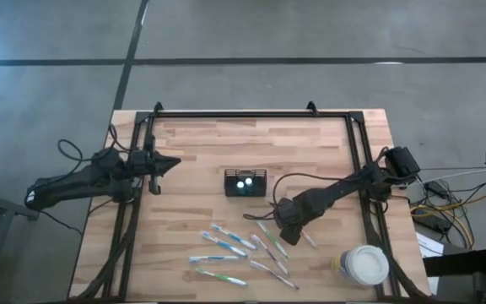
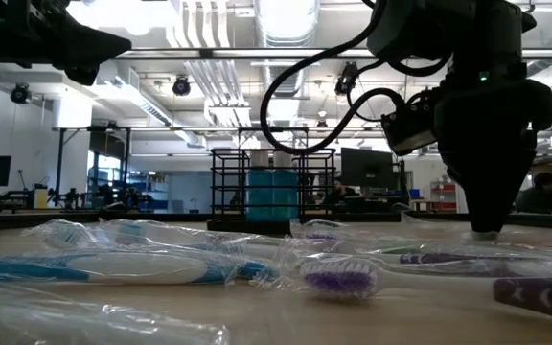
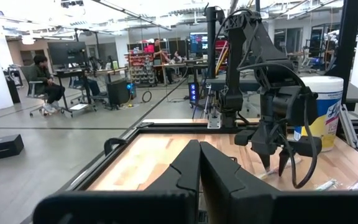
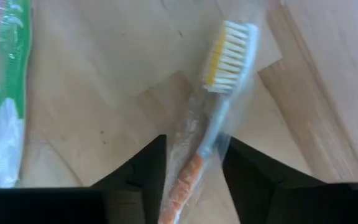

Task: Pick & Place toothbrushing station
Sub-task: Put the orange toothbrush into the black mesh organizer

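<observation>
Left pincer [image 1: 174, 162] hangs above the desk [image 1: 310, 143] with its two dark fingers [image 3: 191, 168] pressed together, holding nothing. Off to its side, between the two pincers, stands the black wire-mesh caddy [image 1: 245, 182], upright, with two white-capped tubes [image 1: 244, 182] standing inside it; from table height a blue shape shows through its wires.

Nearer the front edge than either pincer, wrapped toothbrushes [image 1: 226, 245] lie loose and flat on the wood, blue and green ones on the left pincer's side of the spread, purple ones closer to the right pincer.

Right pincer [image 1: 287, 230] is down at the desk over the spread, its fingers [image 4: 145, 168] narrowly apart on either side of the orange-handled toothbrush [image 4: 213, 118] in its clear wrapper; the wrapper touches both fingers, though whether the grip is firm cannot be told. A green toothbrush [image 4: 8, 93] lies just beside it, apart from the fingers.

Beyond the right pincer, at the front corner, stands a large cup with a white lid [image 1: 364, 264], closed.
</observation>
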{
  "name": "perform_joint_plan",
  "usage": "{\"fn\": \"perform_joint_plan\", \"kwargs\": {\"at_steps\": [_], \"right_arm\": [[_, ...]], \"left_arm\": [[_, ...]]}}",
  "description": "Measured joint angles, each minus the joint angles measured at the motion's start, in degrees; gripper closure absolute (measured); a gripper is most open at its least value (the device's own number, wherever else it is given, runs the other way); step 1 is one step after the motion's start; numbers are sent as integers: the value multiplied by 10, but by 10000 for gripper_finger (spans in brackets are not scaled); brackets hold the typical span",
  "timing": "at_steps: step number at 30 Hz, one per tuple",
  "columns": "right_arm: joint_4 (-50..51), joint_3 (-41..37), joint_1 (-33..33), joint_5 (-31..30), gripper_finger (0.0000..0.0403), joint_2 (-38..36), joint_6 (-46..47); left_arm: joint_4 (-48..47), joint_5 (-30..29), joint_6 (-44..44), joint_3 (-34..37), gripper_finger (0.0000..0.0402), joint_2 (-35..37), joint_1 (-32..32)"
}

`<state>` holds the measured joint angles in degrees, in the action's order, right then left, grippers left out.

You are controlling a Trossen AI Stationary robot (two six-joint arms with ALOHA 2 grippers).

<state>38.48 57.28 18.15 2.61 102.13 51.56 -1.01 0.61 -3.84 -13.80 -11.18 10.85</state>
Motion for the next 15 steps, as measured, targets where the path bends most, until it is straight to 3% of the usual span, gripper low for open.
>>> {"fn": "perform_joint_plan", "kwargs": {"at_steps": [8, 15], "right_arm": [[23, 10, -15, 0, 378, 1, -40], [54, 64, -22, -38, 387, -27, -114]], "left_arm": [[1, 0, 0, 0, 390, 0, 0], [1, 0, -1, 0, 390, 0, 0]]}}
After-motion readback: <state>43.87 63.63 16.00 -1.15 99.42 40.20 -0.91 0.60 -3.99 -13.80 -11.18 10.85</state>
